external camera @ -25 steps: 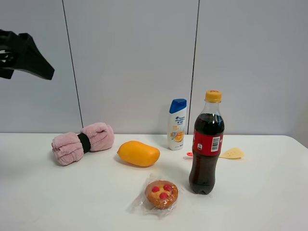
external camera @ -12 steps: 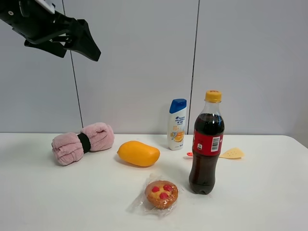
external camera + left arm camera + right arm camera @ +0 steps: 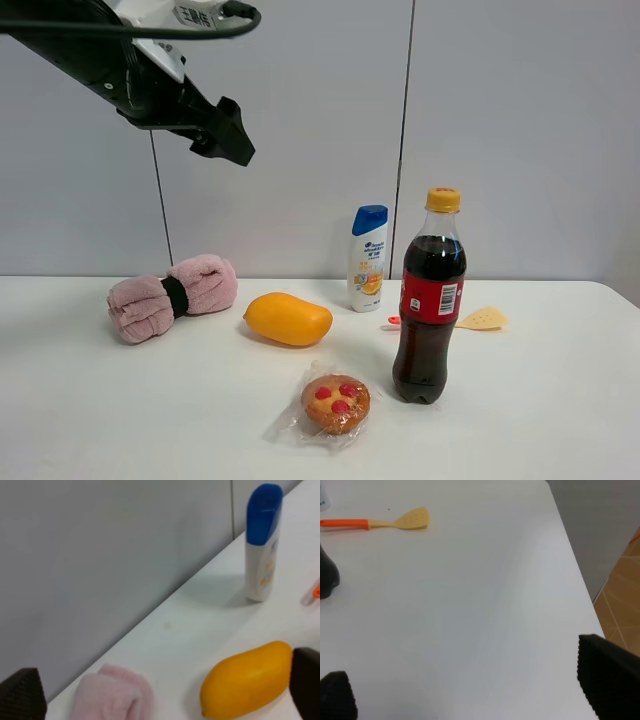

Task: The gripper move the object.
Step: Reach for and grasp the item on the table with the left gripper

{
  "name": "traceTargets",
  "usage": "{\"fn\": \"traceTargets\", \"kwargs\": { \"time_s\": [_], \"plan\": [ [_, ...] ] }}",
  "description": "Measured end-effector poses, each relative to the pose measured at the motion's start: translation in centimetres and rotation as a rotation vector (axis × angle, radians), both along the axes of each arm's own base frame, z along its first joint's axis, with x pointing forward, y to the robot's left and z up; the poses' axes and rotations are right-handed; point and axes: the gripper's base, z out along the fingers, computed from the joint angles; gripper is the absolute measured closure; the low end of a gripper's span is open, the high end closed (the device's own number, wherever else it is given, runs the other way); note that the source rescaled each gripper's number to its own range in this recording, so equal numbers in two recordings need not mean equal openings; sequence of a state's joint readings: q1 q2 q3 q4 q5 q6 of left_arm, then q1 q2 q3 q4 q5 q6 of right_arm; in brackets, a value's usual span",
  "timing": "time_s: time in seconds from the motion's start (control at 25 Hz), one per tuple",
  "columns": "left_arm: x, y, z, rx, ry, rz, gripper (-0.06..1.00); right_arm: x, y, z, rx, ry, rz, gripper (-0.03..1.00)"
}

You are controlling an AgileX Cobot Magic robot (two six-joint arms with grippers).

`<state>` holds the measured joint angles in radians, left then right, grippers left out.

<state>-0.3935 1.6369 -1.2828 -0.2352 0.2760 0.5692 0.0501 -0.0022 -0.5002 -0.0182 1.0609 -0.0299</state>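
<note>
Exterior high shows the shampoo bottle [image 3: 368,258], white with a blue cap and an orange-yellow label, upright on the bench [image 3: 560,400] by the back wall, well below and ahead of the left tool [image 3: 235,135]. That tool, released and empty, has come further in than half a second ago; the bottle has not shifted. The tool's arm runs off the frame edge. The right tool [image 3: 470,690], also released, shows only two dark tips.

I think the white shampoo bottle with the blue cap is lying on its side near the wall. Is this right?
Not quite: the shampoo bottle stands upright near the wall, not on its side. The exterior high view shows it.
</note>
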Motion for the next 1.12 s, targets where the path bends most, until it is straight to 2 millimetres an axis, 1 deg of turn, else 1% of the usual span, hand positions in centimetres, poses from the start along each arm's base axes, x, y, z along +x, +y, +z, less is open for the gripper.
{"fn": "traceTargets", "kwargs": {
  "time_s": [0.24,0.36,0.6,0.84,1.12],
  "plan": [
    [1.0,-2.2,-2.7,0.012,0.01,-0.03,-0.06,0.0,0.0,0.0,0.0,0.0,0.0,-0.03],
    [1.3,-3.0,-3.5,-0.022,0.001,-0.016,-0.06,0.0,0.0,0.0,0.0,0.0,0.0,-0.03],
    [2.2,-3.4,-4.4,-0.167,0.028,0.08,-0.06,0.0,0.0,0.0,0.0,0.0,0.0,-0.03],
    [2.1,-4.7,-5.1,-0.157,0.003,0.052,-0.06,0.0,0.0,0.0,0.0,0.0,0.0,-0.03],
    [1.8,-6.2,-5.3,-0.207,-0.019,0.033,-0.06,0.0,0.0,0.0,0.0,0.0,0.0,-0.03]
  ]
}}
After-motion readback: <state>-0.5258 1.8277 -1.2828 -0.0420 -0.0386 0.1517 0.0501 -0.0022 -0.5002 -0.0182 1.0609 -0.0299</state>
